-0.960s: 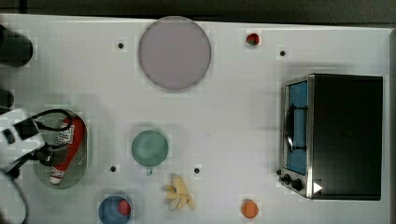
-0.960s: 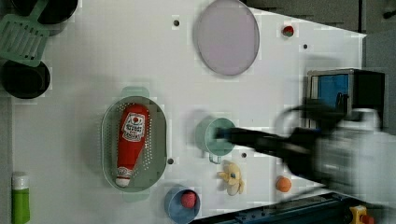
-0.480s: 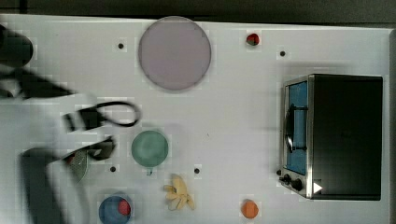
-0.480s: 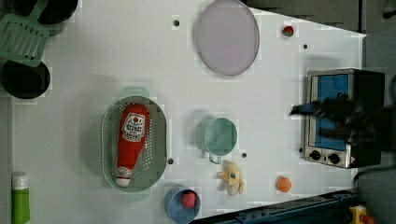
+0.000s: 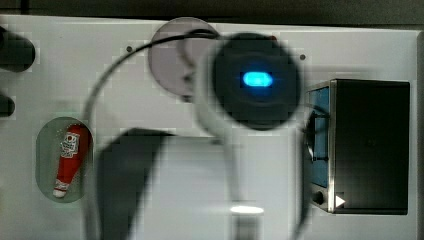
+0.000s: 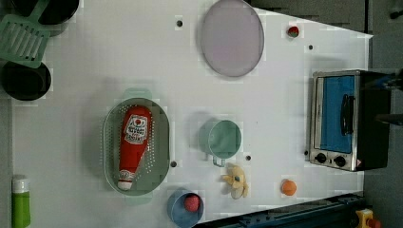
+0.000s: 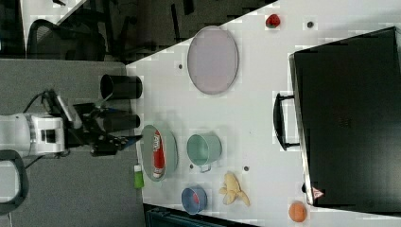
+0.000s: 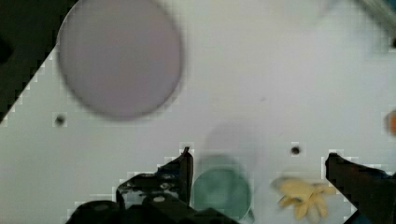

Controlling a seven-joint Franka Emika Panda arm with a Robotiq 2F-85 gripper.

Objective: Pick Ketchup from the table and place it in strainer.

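I saw the ketchup (image 6: pixel 133 146) lying inside the strainer (image 6: pixel 163 148), cap toward the left view's bottom, on the counter (image 6: pixel 119 57). My pincer (image 8: pixel 257 161) was wide open and empty.

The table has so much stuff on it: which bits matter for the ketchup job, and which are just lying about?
Job: ketchup, lying in the strainer; open gripper.
Lying about: green cup, grey plate, toaster oven, toy banana, orange ball, blue bowl.
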